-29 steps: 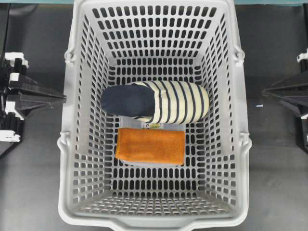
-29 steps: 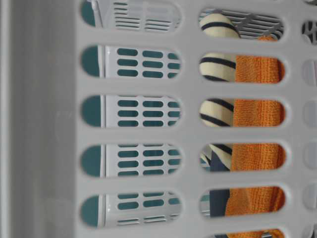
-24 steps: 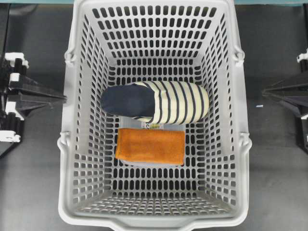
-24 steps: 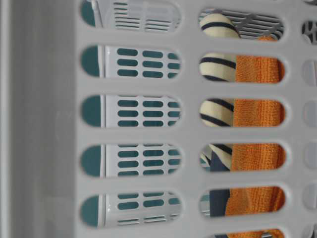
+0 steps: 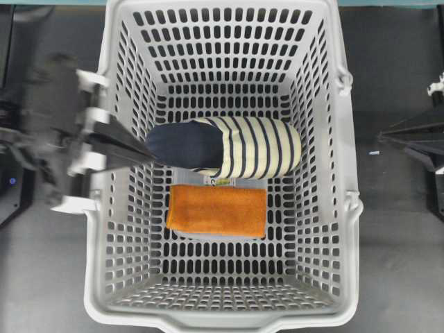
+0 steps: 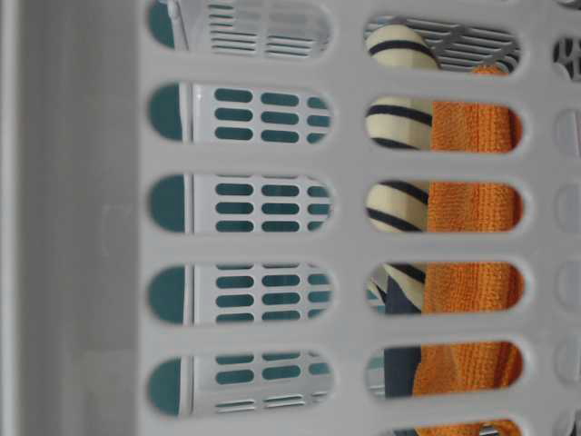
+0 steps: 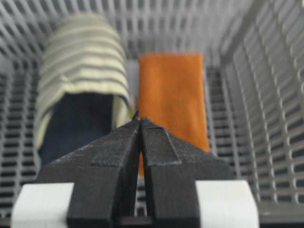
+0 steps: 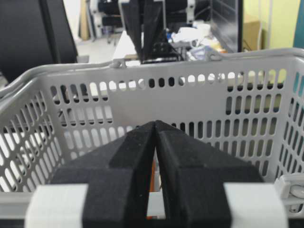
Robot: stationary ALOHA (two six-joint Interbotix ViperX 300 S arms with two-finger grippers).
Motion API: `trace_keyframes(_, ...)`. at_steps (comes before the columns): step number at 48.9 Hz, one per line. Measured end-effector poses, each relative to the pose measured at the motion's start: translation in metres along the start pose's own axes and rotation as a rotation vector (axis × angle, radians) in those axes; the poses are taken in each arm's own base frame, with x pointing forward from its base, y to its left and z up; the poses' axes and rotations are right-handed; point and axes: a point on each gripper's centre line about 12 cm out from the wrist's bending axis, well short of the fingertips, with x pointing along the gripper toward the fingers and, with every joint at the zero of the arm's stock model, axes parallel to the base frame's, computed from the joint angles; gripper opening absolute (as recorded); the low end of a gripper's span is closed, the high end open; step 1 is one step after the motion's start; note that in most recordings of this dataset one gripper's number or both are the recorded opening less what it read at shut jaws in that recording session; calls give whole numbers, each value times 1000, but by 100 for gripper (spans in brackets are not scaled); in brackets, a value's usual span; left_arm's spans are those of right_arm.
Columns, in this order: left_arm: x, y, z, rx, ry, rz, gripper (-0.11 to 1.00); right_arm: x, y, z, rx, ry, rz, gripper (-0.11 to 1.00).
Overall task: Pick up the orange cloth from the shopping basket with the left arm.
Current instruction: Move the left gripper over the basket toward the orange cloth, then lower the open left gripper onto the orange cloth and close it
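The orange cloth (image 5: 217, 210) lies flat on a pale, labelled package in the light-grey shopping basket (image 5: 222, 320), just in front of a navy-and-cream striped slipper (image 5: 223, 147). My left gripper (image 5: 147, 154) is shut and empty, its tip over the basket's left wall beside the slipper's navy toe, above the contents. In the left wrist view the cloth (image 7: 172, 95) lies ahead and right of the shut tips (image 7: 140, 119), and the slipper (image 7: 83, 90) ahead and left. My right gripper (image 5: 383, 132) is shut and stays outside the basket's right wall; its tips (image 8: 155, 124) face the basket (image 8: 142, 71).
The basket's tall slotted walls enclose the cloth and slipper on all sides. Handle lugs (image 5: 345, 78) stick out on the rim. Dark tabletop (image 5: 399, 236) lies to both sides. In the table-level view the cloth (image 6: 472, 209) and slipper (image 6: 397, 123) show through the slots.
My left arm has swung from its place outside the basket to the right, so its shut tip now reaches over the left wall. The right arm, cloth and slipper have not moved.
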Motion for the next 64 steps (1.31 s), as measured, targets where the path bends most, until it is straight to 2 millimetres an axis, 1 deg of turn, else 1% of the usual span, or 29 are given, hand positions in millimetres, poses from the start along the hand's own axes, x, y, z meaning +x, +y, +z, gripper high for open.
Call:
trace_keyframes(10,53,-11,9,22,280,-15,0,-3,0,-2,5,3,0,-1)
trace_keyframes(14,74,-13,13,27,361,-14,0,-4,0,-4,5,8,-1,-1)
trace_keyframes(21,101,-16,15,32,456,-14,0,-4,0,-6,5,11,1,-1)
trace_keyframes(31,133,-26,9,48,522,-25,0,-5,2,-6,5,10,10,-1)
trace_keyframes(37,139,-32,6,57,534,-34,2,-5,2,-7,5,13,11,-1)
trace_keyframes(38,140,-33,6,57,535,-35,4,-5,2,-7,6,13,11,-1)
trace_keyframes(40,142,-33,4,54,540,-35,12,-5,2,-7,6,13,11,-1)
trace_keyframes(43,144,-33,2,52,548,-34,29,-5,2,-8,6,16,12,-1)
trace_keyframes(49,149,-35,-2,55,560,-36,67,-5,2,-9,6,16,12,-1)
trace_keyframes(53,157,-37,-9,60,575,-38,85,-5,2,-9,6,16,12,-1)
trace_keyframes(56,163,-39,-14,63,583,-42,90,-6,2,-9,6,18,12,-1)
trace_keyframes(64,182,-40,-27,77,582,-46,89,-6,2,-9,6,19,12,-1)
